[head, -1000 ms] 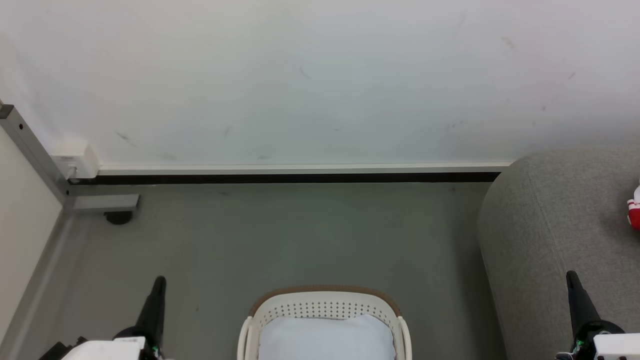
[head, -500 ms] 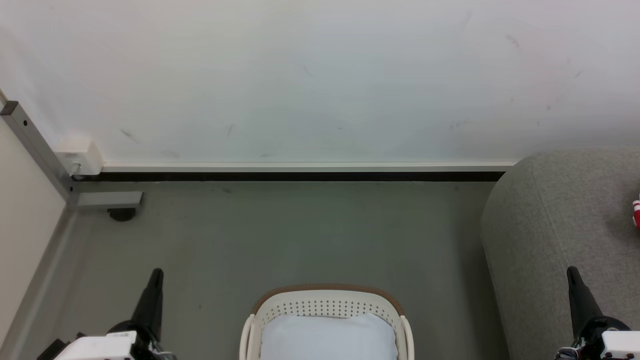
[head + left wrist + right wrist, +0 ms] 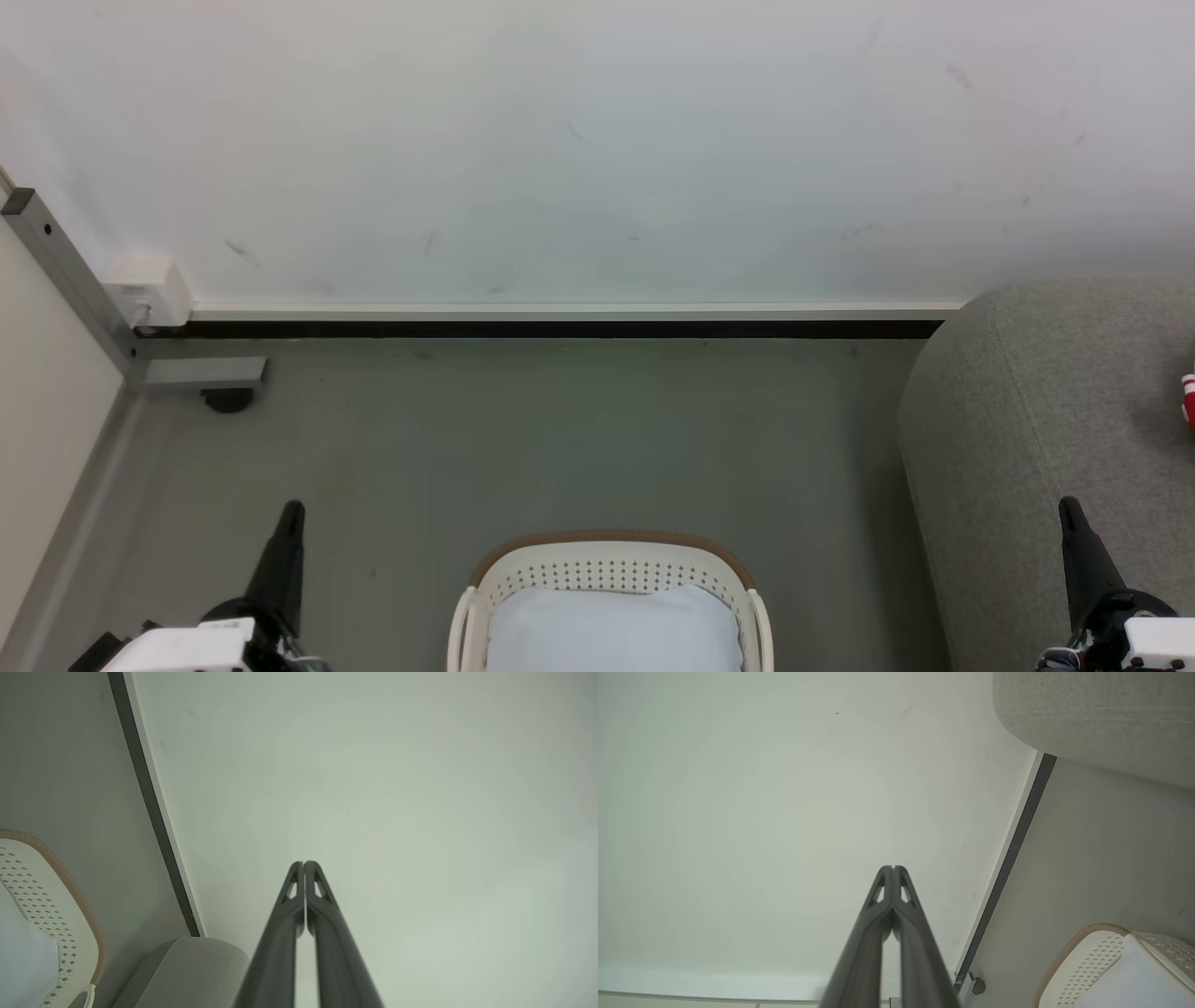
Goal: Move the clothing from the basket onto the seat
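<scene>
The cream basket (image 3: 607,569) with its brown rim band stands on the floor at the bottom middle of the head view; a pale bluish-white cloth (image 3: 611,630) lies inside it and no red fabric shows there. A small piece of the red clothing (image 3: 1188,399) with white trim lies on the grey seat (image 3: 1046,439) at the right edge. My left gripper (image 3: 292,511) is at the lower left, shut and holding nothing, its fingers (image 3: 303,865) pressed together. My right gripper (image 3: 1067,507) is at the lower right over the seat's front, likewise shut (image 3: 893,869) with nothing in it.
A white wall (image 3: 597,149) with a dark baseboard runs behind the grey floor (image 3: 523,439). At the far left stand a metal frame post (image 3: 65,280), a white box (image 3: 149,291) and a small black foot (image 3: 224,401). The basket rim (image 3: 70,882) and seat corner (image 3: 196,966) appear in the left wrist view.
The head view shifted slightly to the left over the first half second, then held still. Both grippers stay shut and nothing else moved.
</scene>
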Tool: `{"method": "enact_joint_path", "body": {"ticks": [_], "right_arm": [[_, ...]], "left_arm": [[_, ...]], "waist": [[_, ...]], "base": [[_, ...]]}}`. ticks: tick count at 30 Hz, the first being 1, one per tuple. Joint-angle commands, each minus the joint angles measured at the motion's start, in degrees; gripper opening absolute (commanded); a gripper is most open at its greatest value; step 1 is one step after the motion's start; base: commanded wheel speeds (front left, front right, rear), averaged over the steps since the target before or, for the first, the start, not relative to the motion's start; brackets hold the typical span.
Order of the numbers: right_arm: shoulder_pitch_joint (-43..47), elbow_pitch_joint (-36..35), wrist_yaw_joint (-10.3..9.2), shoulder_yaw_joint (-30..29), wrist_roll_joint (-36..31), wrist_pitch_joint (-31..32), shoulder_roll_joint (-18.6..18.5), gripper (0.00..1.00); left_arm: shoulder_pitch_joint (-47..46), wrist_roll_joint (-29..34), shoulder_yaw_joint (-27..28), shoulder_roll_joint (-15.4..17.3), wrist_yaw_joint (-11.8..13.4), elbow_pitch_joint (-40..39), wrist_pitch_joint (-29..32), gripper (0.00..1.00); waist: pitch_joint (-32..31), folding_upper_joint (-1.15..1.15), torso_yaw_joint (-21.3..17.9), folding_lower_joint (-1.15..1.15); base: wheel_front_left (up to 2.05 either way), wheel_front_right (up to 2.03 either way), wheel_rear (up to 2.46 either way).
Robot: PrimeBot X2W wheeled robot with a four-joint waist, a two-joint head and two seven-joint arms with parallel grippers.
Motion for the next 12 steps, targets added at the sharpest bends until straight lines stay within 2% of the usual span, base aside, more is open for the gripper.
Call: {"method": "enact_joint_path", "body": {"ticks": [1,12], "right_arm": [[-0.7,-0.2,-0.14,-0.2,0.1,0.3,-0.4,0.00],[-0.7,-0.2,-0.14,-0.2,0.1,0.3,-0.4,0.00]], "left_arm": [[-0.5,-0.8,0.2,0.1,-0.3,-0.2,0.2,0.00],[-0.5,-0.8,0.2,0.1,-0.3,-0.2,0.2,0.00]], "waist": [[0.0,0.00,0.0,0.00],[0.0,0.00,0.0,0.00]], "base": [[0.00,0.00,0.00],[0.00,0.00,0.00]]}}
